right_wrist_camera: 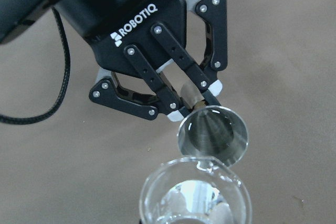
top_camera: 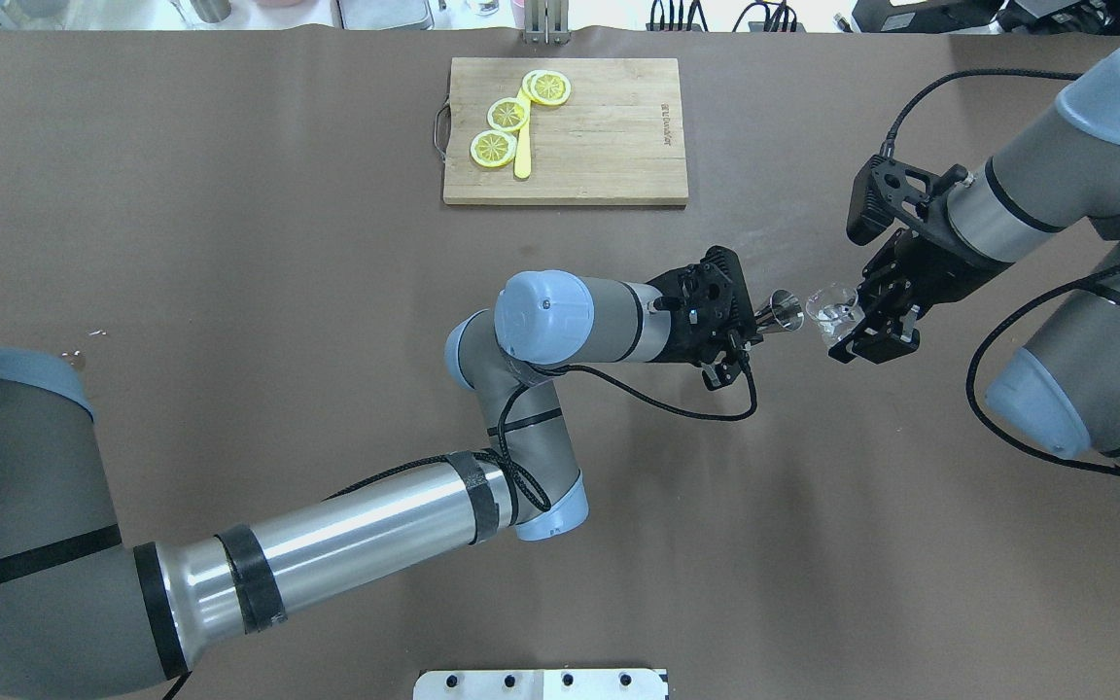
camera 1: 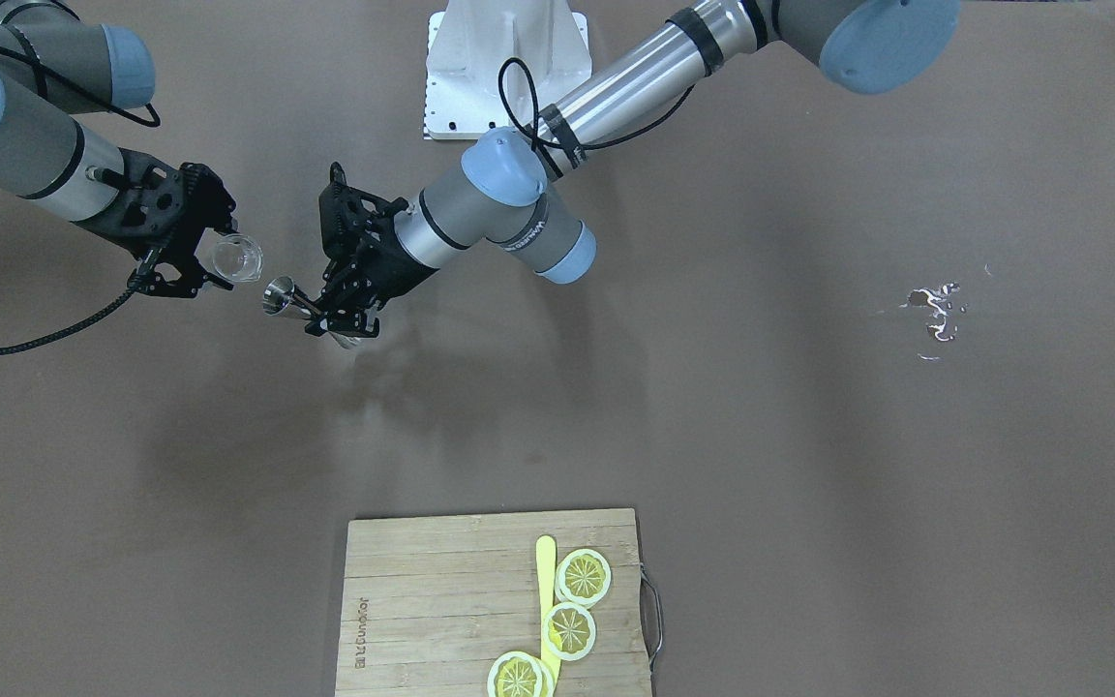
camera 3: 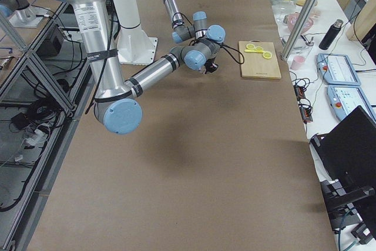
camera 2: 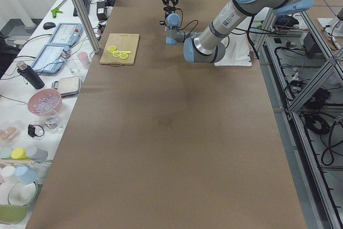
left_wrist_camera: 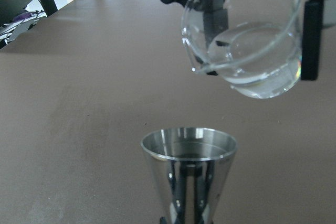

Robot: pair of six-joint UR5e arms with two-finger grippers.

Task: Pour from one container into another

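- Presently, the left gripper (top_camera: pixel 737 335) is closed on a metal jigger (top_camera: pixel 782 311), pinching its narrow lower part between the fingertips. The wide mouth projects past the gripper, toward the other arm.
- Right gripper (top_camera: pixel 869 326): closed around a clear glass cup (top_camera: pixel 834 309), which it holds by the sides.
- Both vessels are held in the air above the brown surface (top_camera: pixel 229 243), near the middle of its depth and toward the robot's right.
- The glass cup is tilted and has clear liquid pooled in its lower part. In the left wrist view it (left_wrist_camera: pixel 247 40) sits above and just behind the jigger's (left_wrist_camera: pixel 189 174) mouth, close but apart.
- In the right wrist view the cup's rim (right_wrist_camera: pixel 197 198) lies just beside the jigger's rim (right_wrist_camera: pixel 212 135). I cannot tell whether they touch.
- A wooden cutting board (top_camera: pixel 609 146) lies at the far edge of the surface, well apart from both grippers. It carries three lemon slices (top_camera: pixel 508 114) and a yellow utensil (top_camera: pixel 523 156).
- White marks (camera 1: pixel 935 310) show on the surface on the robot's left side.
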